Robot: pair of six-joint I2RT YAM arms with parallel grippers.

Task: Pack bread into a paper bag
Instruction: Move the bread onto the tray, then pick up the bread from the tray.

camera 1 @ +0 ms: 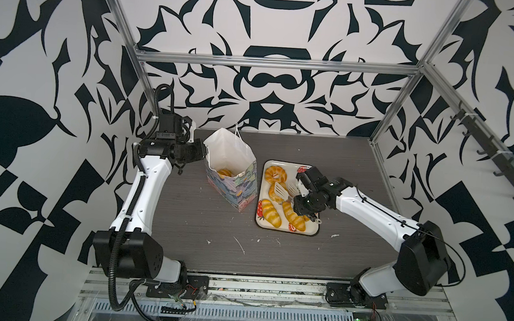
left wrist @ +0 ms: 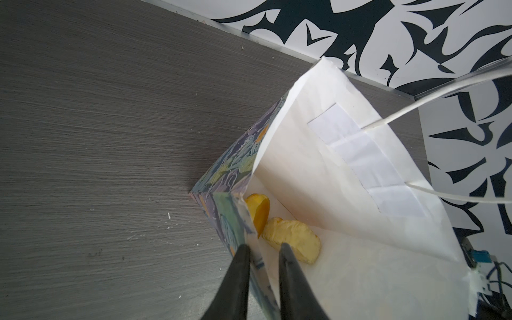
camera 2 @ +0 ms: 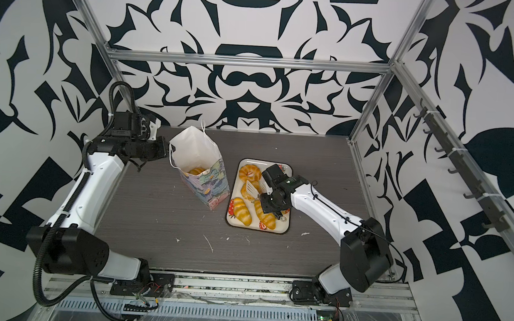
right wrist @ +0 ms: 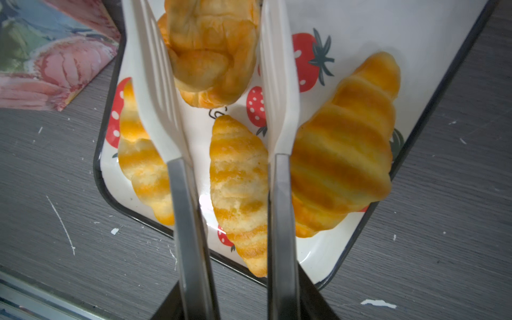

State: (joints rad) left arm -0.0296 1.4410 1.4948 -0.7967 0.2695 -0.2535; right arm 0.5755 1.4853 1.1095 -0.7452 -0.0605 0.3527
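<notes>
The paper bag (camera 1: 233,178) (camera 2: 202,167) stands open at the table's middle left, with bread (camera 1: 225,173) (left wrist: 293,238) lying at its bottom. My left gripper (camera 1: 204,155) (left wrist: 263,248) is shut on the bag's rim, one finger outside and one inside. My right gripper (camera 1: 298,198) (right wrist: 241,293) is shut on the metal handles of white-bladed tongs (camera 1: 279,190) (right wrist: 155,83). The blades stand on either side of a puffy bread (camera 1: 273,194) (right wrist: 213,55) on the tray; I cannot tell whether they press on it. A ring bun (camera 1: 275,173) and two croissants (camera 1: 270,217) (right wrist: 238,188) lie nearby.
The cream strawberry-print tray (camera 1: 289,167) (camera 2: 285,227) (right wrist: 388,22) sits just right of the bag on the grey table (camera 1: 199,240). A third croissant (right wrist: 343,155) lies under my right wrist. White scuffs mark the table's front. Metal frame posts stand at the back corners.
</notes>
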